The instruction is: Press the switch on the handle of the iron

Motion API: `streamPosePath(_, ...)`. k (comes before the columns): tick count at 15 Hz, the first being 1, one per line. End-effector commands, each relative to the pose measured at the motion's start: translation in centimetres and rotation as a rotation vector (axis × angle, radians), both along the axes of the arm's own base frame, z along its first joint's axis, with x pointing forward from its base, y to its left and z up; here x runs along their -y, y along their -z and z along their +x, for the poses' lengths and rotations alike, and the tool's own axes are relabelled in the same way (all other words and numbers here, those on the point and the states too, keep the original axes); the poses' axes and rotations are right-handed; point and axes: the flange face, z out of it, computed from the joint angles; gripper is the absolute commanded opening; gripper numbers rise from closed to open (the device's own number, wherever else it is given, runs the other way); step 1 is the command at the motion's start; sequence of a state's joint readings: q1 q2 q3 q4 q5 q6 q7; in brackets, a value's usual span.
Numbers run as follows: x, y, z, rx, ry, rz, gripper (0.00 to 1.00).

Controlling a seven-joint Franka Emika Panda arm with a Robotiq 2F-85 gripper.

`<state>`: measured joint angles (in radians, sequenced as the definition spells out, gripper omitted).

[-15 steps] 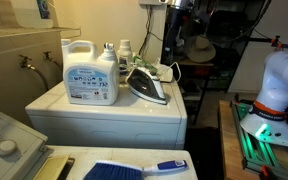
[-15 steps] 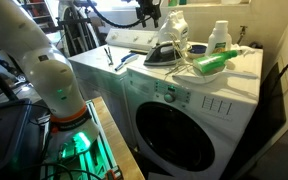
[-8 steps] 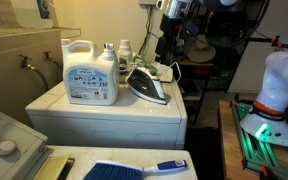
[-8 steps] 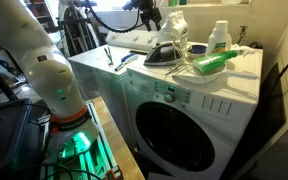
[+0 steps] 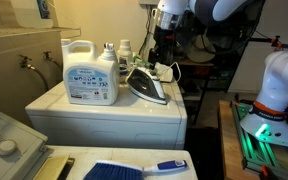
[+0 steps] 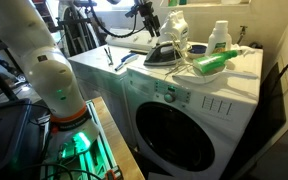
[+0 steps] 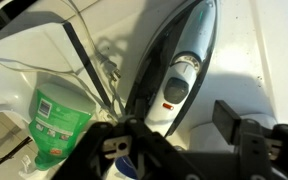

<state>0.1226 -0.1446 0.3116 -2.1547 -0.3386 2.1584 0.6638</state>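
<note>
A dark iron with a white handle [image 5: 147, 85] stands on top of the white washing machine [image 5: 104, 112]; it also shows in an exterior view [image 6: 162, 53]. In the wrist view the iron [image 7: 187, 55] lies just below me, with a small red switch [image 7: 168, 105] on its white handle under a grey dial. My gripper [image 5: 163, 52] hangs above and slightly behind the iron, not touching it, as an exterior view [image 6: 149, 22] also shows. In the wrist view the gripper [image 7: 174, 135] is open and empty, with one dark finger pad [image 7: 229, 120] to the right of the handle.
A large white detergent jug [image 5: 91, 72] and small bottles [image 5: 124, 50] stand next to the iron. A green bottle [image 6: 212, 63] lies on the machine top near a white bottle [image 6: 219, 37]; the green bottle is also in the wrist view [image 7: 59, 120]. A cord [image 7: 89, 65] runs beside the iron.
The arm has swung in and lowered the gripper towards the iron. The iron and bottles have not moved.
</note>
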Motion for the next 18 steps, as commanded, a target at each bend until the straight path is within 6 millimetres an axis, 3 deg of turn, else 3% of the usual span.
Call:
streamPosePath(1,-0.6,0.5,0.8,0.031,0.034,0.013,0.42)
streamPosePath(6,-0.8,1.4,0.8,0.022,0.081,0.025,0.02)
streamPosePath(18,0.8,2.6,1.5,0.004,0.175,0.049,0.00)
